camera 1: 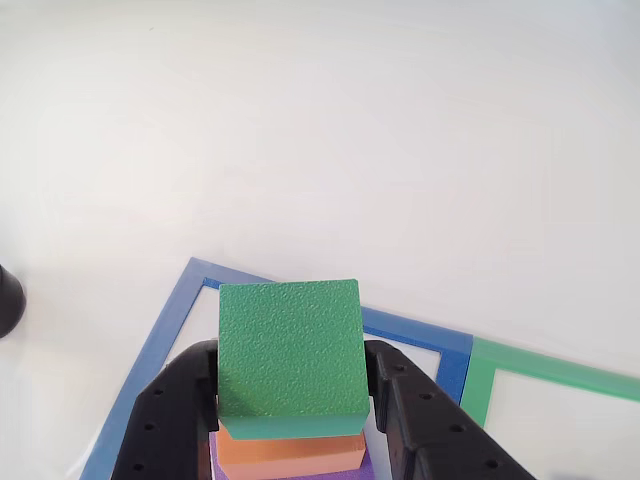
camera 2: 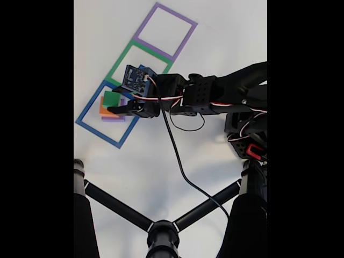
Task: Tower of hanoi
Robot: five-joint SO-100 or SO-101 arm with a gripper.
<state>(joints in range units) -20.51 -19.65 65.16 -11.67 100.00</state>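
My black two-finger gripper (camera 1: pixel 292 400) straddles the green textured foam square block (camera 1: pixel 289 345), jaws flanking its 2 sides; grip contact unclear.

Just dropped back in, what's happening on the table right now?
The gripper straddles the green block, which tops a stack over an orange block and a purple block inside the blue square. Whether the fingers are pressing it is unclear. The green square and purple square hold nothing.
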